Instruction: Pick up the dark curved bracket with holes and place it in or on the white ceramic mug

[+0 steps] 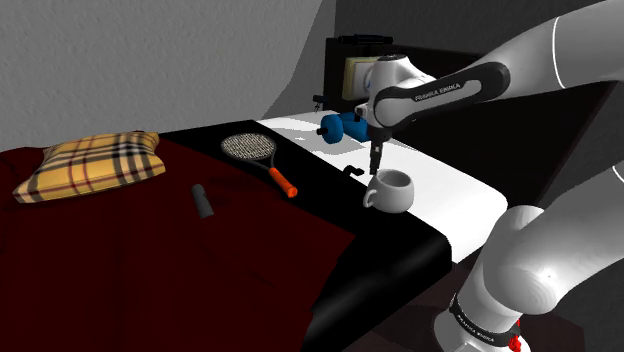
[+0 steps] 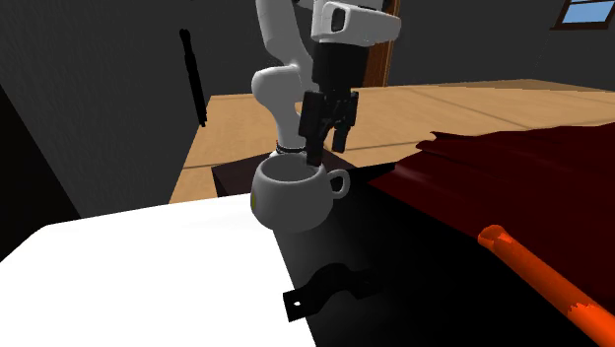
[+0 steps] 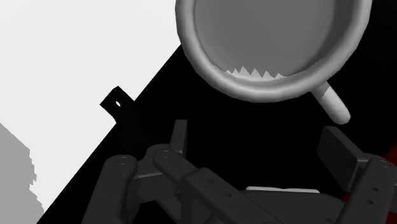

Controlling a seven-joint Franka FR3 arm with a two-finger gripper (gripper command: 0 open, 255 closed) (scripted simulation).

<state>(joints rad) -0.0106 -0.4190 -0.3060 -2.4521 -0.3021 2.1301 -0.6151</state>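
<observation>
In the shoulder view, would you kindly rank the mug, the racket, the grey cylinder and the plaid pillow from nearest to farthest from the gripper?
Measured from the gripper in the shoulder view:
1. white mug, directly below the gripper.
2. racket, off to the view's left.
3. grey cylinder, further left and lower.
4. plaid pillow, at the far left.

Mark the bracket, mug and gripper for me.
bracket (image 2: pixel 327 287): second exterior view, on its arched middle.
mug (image 2: pixel 289 204): second exterior view, on the outer wall.
gripper (image 2: pixel 326 154): second exterior view, midway between the fingertips.
</observation>
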